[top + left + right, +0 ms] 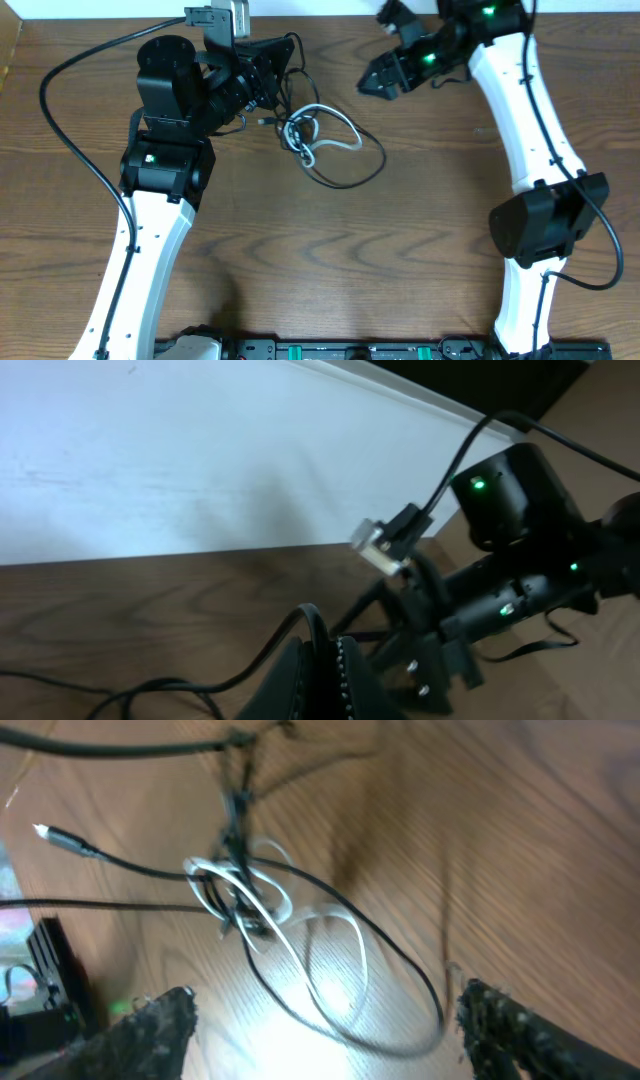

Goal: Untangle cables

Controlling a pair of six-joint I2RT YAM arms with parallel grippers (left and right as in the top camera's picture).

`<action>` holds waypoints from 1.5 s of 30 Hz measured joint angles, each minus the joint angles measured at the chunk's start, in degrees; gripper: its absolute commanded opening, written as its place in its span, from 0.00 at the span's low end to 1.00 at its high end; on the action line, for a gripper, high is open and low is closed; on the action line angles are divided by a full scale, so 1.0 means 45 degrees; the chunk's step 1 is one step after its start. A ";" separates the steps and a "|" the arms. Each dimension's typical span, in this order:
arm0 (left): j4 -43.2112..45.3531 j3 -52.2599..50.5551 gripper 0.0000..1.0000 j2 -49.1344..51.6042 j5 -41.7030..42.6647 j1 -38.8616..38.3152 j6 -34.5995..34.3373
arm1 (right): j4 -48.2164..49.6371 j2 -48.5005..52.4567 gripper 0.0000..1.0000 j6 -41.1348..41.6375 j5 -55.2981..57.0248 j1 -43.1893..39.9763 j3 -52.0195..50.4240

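pulling the knot (235, 905) apart: left gripper (318, 660) clamps the black cable (400, 958), while the right gripper (328, 995), jaws apart and empty, should next take the white cable (360, 955).

Soft, even light falls from above, and the overhead view is sharp. The right wrist view is smeared, with white glare on the surface (540, 850). The left gripper (325, 650) looks dim and unfocused.

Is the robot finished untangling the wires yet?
Not yet. Nothing looks done: the black cable and white cable are knotted together on the table. In hand: the left claw is shut on the black cable; the right claw is open and empty. Left: pulling the two apart.
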 measured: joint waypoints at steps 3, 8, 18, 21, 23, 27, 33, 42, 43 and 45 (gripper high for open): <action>-0.0029 0.0000 0.07 0.0000 0.0141 0.0000 -0.0078 | 0.0180 0.0165 0.84 -0.0505 0.0015 0.0491 0.0000; -0.0243 0.0000 0.07 0.0000 0.0228 0.0005 -0.0117 | -0.0029 0.1039 0.78 -0.1297 0.0321 0.1287 0.0000; -0.0471 0.0000 0.07 0.0000 0.0228 0.0092 -0.0121 | -0.0272 0.2278 0.01 -0.1962 0.0466 0.1651 0.0000; -0.0568 0.0000 0.07 0.0000 0.0209 0.0097 -0.0117 | -0.0277 0.2351 0.01 -0.2035 0.0534 0.1700 -0.0015; -0.0996 0.0000 0.07 0.0000 -0.0068 0.0097 -0.0112 | -0.0282 0.2327 0.01 -0.2025 0.0617 0.1681 -0.0015; -0.2433 0.0000 0.07 0.0024 -0.1549 0.0112 -0.0117 | -0.0311 0.2161 0.01 -0.1501 0.0704 0.1277 -0.0015; -0.4172 0.0000 0.07 0.0393 -0.4197 0.0340 -0.0121 | -0.0398 0.0607 0.01 -0.0787 -0.0321 -0.0374 -0.0068; -0.5513 0.0000 0.07 0.2084 -0.5892 0.0894 -0.0117 | -0.0384 -0.3186 0.01 -0.1418 -0.5770 -0.3070 -0.0034; -0.5595 0.0000 0.07 0.2375 -0.5994 0.0933 -0.0117 | -0.0379 -0.3594 0.01 -0.1486 -0.6241 -0.3356 -0.0024; -0.5688 0.0000 0.07 0.2739 -0.6067 0.0942 -0.0117 | -0.0403 -0.3954 0.01 -0.1496 -0.6504 -0.3657 0.0005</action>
